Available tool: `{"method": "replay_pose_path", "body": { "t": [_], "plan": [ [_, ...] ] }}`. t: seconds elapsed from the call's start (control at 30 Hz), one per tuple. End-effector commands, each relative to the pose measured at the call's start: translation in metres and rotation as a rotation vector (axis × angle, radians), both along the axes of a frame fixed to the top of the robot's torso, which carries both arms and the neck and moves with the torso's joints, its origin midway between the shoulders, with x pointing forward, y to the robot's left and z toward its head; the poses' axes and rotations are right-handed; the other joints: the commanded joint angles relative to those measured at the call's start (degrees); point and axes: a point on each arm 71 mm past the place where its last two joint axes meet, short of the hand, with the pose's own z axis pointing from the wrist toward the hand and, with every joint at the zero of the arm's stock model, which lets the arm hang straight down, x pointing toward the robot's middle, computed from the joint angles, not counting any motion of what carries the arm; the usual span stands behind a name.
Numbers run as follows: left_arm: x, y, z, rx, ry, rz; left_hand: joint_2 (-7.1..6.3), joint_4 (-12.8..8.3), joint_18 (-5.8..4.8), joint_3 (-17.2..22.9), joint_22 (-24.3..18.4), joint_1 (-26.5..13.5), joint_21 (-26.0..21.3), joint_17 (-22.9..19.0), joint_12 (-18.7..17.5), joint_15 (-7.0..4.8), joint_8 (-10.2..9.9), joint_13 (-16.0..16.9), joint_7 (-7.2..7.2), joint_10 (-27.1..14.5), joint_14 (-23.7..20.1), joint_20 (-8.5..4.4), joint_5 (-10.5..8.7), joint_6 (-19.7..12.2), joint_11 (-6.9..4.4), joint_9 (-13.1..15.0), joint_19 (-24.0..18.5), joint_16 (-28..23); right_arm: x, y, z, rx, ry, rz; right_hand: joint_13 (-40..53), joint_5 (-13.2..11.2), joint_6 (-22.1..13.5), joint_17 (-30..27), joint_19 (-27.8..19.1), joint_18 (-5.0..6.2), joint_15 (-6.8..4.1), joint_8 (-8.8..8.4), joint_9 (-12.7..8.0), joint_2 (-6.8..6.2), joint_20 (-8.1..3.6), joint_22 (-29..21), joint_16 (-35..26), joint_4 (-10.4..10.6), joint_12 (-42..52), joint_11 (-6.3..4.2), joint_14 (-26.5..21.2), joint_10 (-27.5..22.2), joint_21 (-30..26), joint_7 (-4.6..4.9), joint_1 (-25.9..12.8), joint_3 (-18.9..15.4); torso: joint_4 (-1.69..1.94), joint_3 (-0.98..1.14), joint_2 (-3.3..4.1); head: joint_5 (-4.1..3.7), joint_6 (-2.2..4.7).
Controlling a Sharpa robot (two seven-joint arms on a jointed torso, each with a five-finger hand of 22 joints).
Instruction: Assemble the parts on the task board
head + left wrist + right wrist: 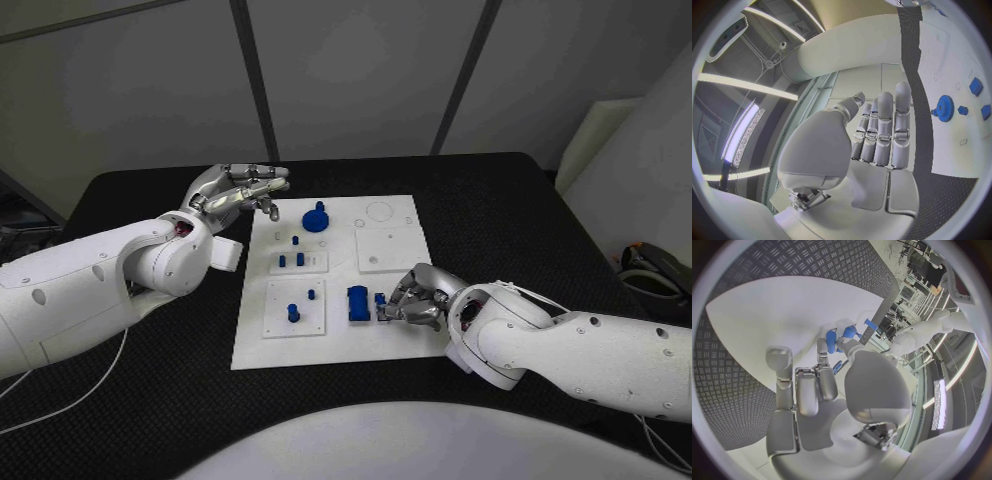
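Note:
The white task board (397, 225) lies in the middle of the black table. On it stand a blue gear (316, 217) (945, 106), several small blue pegs (293, 260) and a tall blue block (356, 303). My left hand (235, 190) (879, 130) hovers over the board's far left corner, fingers stretched out and holding nothing. My right hand (415, 300) (826, 385) hovers over the board's near right part, fingers curled, and pinches a small blue part (382, 299) (846, 333) right beside the block.
A square white plate (296, 308) on the board's near left carries two blue pegs. Round recesses (379, 212) mark the board's far right. Black table (505, 210) surrounds the board on all sides.

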Motion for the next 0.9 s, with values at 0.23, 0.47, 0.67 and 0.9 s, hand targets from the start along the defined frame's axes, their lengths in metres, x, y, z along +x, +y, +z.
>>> {"method": "replay_pose_path", "body": {
  "t": [0.23,0.47,0.67,0.9],
  "plan": [
    [0.000,-0.001,0.001,-0.009,-0.001,-0.010,0.42,0.0,0.33,-0.2,-0.1,0.0,-0.4,-0.1,0.4,-0.03,0.3,0.0,0.04,-0.5,-0.6,-0.01,-0.23,-0.4,-0.01,0.0,-0.2,0.2,0.001,0.002,0.001,0.018,-0.010,-0.001,6.4,-1.3,-0.3,11.9,0.2,-0.67,0.11,-0.59,0.1,0.74,0.00,-0.3,0.2,1.3,0.2,0.03,5.4,0.6,-0.2,0.29,-0.8,-3.7,0.00,0.00,-0.02,0.11,-0.16],
    [0.000,0.000,0.001,-0.008,-0.001,-0.009,0.42,0.0,0.33,-0.2,-0.1,0.0,-0.4,-0.1,0.4,-0.03,0.3,0.0,0.04,-0.5,-0.6,-0.01,-0.23,-0.4,-0.01,0.0,-0.2,0.2,0.001,0.002,0.002,0.022,-0.014,0.002,6.4,-3.1,-0.3,11.9,0.2,-0.64,0.15,-0.88,0.1,0.70,0.09,-0.4,0.2,3.0,0.2,0.08,5.4,0.5,-0.4,0.31,-1.4,-6.8,-0.03,0.01,-0.03,0.09,-0.10],
    [0.000,0.000,0.001,-0.008,-0.001,-0.008,0.42,0.0,0.33,-0.2,-0.1,0.0,-0.4,-0.1,0.4,-0.03,0.3,0.0,0.04,-0.5,-0.6,-0.01,-0.23,-0.4,-0.01,0.0,-0.2,0.2,0.000,-0.001,0.002,0.018,-0.016,0.006,6.4,-3.2,-0.2,11.9,0.2,-0.63,0.15,-0.95,0.1,0.80,0.08,-0.4,0.2,3.4,0.1,0.06,5.4,0.5,-0.4,0.26,-1.1,-7.7,-0.03,0.02,-0.03,0.06,-0.05],
    [0.000,0.001,0.001,-0.006,-0.001,-0.006,0.42,0.0,0.33,-0.2,-0.1,0.0,-0.4,-0.1,0.4,-0.03,0.3,0.0,0.04,-0.5,-0.6,-0.01,-0.23,-0.4,-0.01,0.0,-0.2,0.2,0.000,-0.008,0.003,-0.015,-0.031,0.036,6.2,-8.7,-0.2,11.7,0.0,-0.60,0.17,-1.14,0.2,0.46,0.08,-0.6,0.1,1.0,0.0,0.10,5.4,0.3,-0.7,0.36,4.1,-9.9,-0.07,-0.01,-0.06,0.17,-0.10]
  ]
}}
